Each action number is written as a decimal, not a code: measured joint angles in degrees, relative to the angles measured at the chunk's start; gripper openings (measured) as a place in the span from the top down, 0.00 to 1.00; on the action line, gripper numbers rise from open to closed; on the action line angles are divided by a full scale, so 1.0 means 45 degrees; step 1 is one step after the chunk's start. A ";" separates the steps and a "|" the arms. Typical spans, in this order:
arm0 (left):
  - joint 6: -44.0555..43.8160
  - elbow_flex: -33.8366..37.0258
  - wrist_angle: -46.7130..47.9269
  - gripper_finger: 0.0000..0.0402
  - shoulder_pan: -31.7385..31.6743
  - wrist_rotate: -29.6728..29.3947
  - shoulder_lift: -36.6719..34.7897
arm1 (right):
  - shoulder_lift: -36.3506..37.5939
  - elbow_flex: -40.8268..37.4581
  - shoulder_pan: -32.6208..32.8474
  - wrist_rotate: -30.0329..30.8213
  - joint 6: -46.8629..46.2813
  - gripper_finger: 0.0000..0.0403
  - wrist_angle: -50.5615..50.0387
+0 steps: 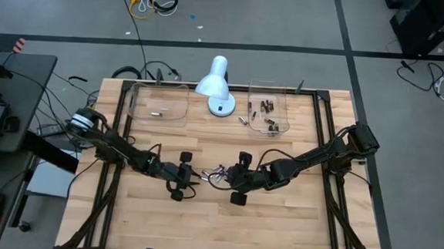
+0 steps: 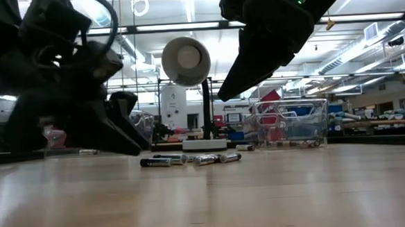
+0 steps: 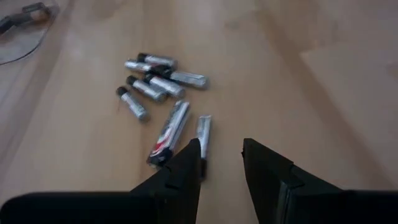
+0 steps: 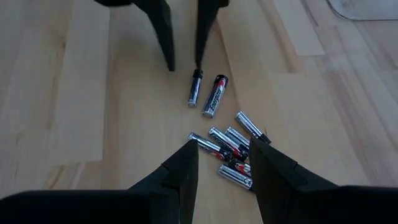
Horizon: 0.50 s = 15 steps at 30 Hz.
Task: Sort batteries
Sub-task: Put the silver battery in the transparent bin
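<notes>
Several small batteries (image 1: 214,172) lie loose on the wooden table's middle, between my two grippers. In the right wrist view a slim silver battery (image 4: 194,89) and a thicker one (image 4: 214,96) lie apart from a cluster (image 4: 233,143). My left gripper (image 3: 221,146) is open and low over the table, just left of the pile. One of its fingertips stands at the slim battery's end (image 3: 203,134). My right gripper (image 4: 224,149) is open and hangs above the cluster, clear of the table (image 2: 222,95). My left gripper comes slanting down from the table's left, with one fingertip (image 4: 199,65) at the near end of the slim battery (image 4: 196,76), which lies flat on the table. Whether the fingertip touches it, I cannot tell.
A white desk lamp (image 1: 217,85) stands at the far middle. A clear tray (image 1: 159,104) at the far left holds one battery. A clear tray (image 1: 269,108) at the far right holds several dark ones, with a loose battery (image 1: 243,120) beside it. Bare wood lies toward the near edge.
</notes>
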State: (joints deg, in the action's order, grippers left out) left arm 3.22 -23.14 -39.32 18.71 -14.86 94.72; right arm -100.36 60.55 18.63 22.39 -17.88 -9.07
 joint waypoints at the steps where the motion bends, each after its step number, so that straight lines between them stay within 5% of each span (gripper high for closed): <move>1: 0.0010 0.0000 -0.0034 0.70 -0.0051 -0.0155 0.0140 | 0.0000 0.0000 0.0000 0.0001 -0.0015 0.68 0.0003; 15: 0.0136 -0.0040 -0.1087 0.70 -0.0400 -0.0236 0.1501 | 0.0000 0.0000 -0.0019 0.0098 -0.0042 0.68 0.0081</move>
State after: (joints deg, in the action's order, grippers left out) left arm 3.84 -23.32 -44.21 16.91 -15.92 101.47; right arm -100.36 60.55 18.55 22.83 -18.06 -8.71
